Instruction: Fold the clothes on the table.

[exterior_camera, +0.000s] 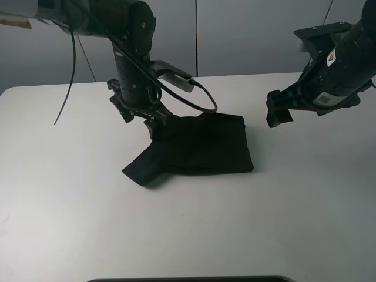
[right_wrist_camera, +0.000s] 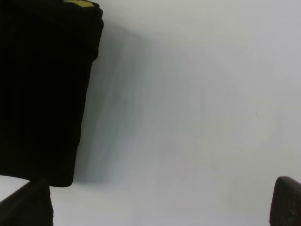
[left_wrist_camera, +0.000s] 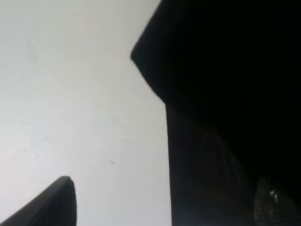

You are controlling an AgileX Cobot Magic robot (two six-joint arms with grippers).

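The black T-shirt (exterior_camera: 205,145) lies folded into a rough rectangle in the middle of the white table (exterior_camera: 70,205), with one sleeve (exterior_camera: 141,167) sticking out at the front left. My left gripper (exterior_camera: 154,124) is at the shirt's back left corner. In the left wrist view its jaws (left_wrist_camera: 167,193) are wide apart, one finger (left_wrist_camera: 51,205) over bare table, the other (left_wrist_camera: 270,202) against the black cloth (left_wrist_camera: 225,94). My right gripper (exterior_camera: 277,113) is open and empty above the table, right of the shirt. The right wrist view (right_wrist_camera: 157,197) shows the shirt's edge (right_wrist_camera: 42,94) with a bit of yellow print.
The table's back edge runs behind both arms, with a grey wall (exterior_camera: 247,35) beyond. A cable (exterior_camera: 194,100) loops from the left arm over the shirt's back edge. A dark object (exterior_camera: 188,279) lies along the table's front edge.
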